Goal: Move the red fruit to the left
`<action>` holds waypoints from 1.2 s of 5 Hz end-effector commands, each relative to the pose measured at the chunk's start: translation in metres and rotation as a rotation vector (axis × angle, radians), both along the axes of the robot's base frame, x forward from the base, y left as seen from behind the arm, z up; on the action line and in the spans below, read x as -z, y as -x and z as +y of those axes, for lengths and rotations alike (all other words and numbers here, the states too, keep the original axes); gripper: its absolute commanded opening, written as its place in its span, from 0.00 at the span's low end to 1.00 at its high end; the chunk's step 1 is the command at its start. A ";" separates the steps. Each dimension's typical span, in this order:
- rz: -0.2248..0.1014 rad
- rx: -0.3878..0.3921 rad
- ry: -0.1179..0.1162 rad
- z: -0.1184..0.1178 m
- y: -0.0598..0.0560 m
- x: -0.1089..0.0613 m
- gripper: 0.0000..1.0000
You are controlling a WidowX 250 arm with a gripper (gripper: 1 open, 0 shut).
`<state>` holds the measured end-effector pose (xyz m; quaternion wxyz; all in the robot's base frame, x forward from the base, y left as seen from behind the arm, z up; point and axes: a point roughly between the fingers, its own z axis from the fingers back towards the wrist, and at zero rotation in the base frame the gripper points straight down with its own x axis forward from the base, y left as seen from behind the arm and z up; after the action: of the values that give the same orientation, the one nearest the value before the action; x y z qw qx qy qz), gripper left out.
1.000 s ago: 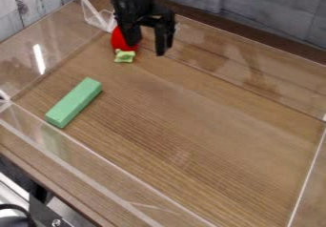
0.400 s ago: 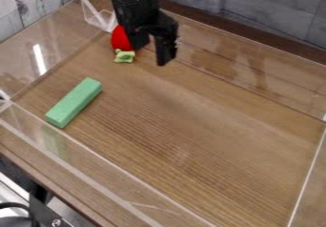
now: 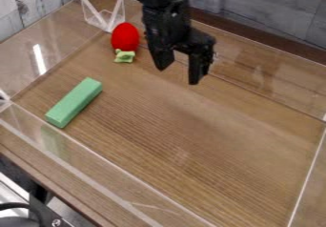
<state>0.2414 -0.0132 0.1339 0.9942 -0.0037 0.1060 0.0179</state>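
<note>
The red fruit (image 3: 125, 37), a small bright-red strawberry with a pale yellow-green cap at its lower end, lies on the wooden table near the far left. My black gripper (image 3: 178, 66) hangs to the right of it, apart from it, with its two fingers spread open and nothing between them. The arm rises from the gripper to the top edge of the view.
A long flat green block (image 3: 74, 101) lies at the left of the wooden table (image 3: 192, 145). Clear plastic walls (image 3: 76, 159) ring the tabletop. A grey plank wall runs along the back.
My gripper has moved right and toward the front, away from the red fruit, which now shows in full where it lay.
</note>
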 end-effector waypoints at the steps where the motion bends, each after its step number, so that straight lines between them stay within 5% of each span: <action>1: -0.043 0.025 -0.015 -0.014 -0.006 -0.006 1.00; 2: -0.023 -0.018 -0.029 -0.005 -0.006 0.000 1.00; 3: -0.002 -0.059 -0.082 0.014 -0.006 0.008 1.00; 4: 0.010 -0.085 -0.105 0.023 -0.009 0.012 1.00; 6: 0.026 -0.101 -0.133 -0.005 0.005 0.022 1.00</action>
<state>0.2335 -0.0179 0.1004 0.9851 0.0583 0.1440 0.0731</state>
